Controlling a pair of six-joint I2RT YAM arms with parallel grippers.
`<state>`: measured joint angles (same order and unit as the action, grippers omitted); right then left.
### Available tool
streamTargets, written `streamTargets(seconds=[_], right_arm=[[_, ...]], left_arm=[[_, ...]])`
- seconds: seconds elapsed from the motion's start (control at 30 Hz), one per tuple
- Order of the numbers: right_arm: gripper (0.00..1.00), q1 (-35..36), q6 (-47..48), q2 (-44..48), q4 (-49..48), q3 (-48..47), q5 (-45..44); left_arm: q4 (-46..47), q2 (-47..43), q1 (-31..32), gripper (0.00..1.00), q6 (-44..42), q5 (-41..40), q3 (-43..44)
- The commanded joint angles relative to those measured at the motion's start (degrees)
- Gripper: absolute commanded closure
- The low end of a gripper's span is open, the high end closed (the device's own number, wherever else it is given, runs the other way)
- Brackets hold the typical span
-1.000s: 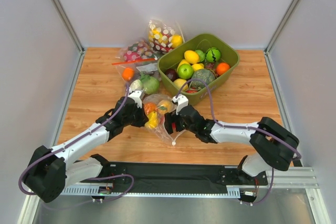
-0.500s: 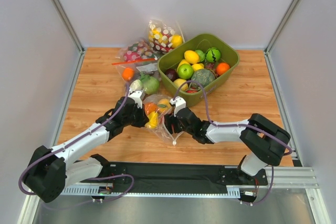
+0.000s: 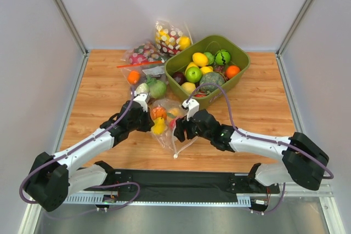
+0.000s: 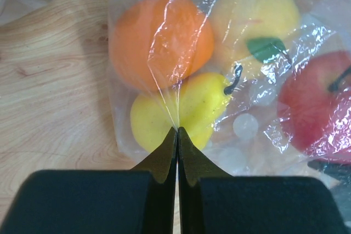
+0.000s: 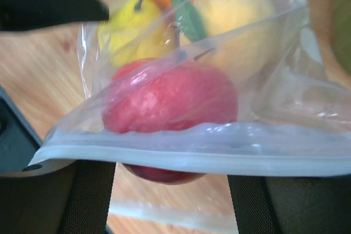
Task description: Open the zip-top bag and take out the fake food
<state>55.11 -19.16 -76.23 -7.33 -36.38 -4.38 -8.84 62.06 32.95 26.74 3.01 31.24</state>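
- The black left gripper [image 4: 176, 131] is clenched, its tips pinching a fold of the clear, white-dotted plastic zip-top bag [image 3: 171, 135].
- That bag is on the wooden table [image 3: 104, 97] between the two grippers, holding glossy orange, yellow and red plastic fruits [image 4: 159, 39].
- The black right gripper [image 5: 169, 173] has its fingers spread either side of the red fruit, at the pale zip strip [image 5: 274, 163]; whether they squeeze it cannot be told.
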Motion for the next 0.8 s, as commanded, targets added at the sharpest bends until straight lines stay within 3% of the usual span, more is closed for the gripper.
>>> streamTargets(seconds=[0.0,0.37,0.53,0.63,0.77], right_arm=[[0.64,0.4,2.5,2.3,10.7,-1.9,7.6],[0.66,0.3,3.5,12.4,38.5,-8.6,12.8],[0.66,0.3,3.8,17.9,44.9,-12.4,10.6],[0.68,-0.6,4.3,20.3,47.1,-14.2,4.5],[0.69,-7.2,7.2,24.3,45.6,-17.0,1.5]], left_arm=[[0.4,-1.2,-0.3,1.0,0.4,-2.0,2.2],[-0.6,-1.3,-3.3,1.0,0.1,-2.8,2.7],[-1.0,-2.3,-3.9,1.0,-0.6,-2.8,2.5],[-1.3,-2.4,-4.1,1.0,-0.8,-2.7,2.4],[-1.4,-2.6,-4.2,1.0,-1.0,-2.2,2.2]])
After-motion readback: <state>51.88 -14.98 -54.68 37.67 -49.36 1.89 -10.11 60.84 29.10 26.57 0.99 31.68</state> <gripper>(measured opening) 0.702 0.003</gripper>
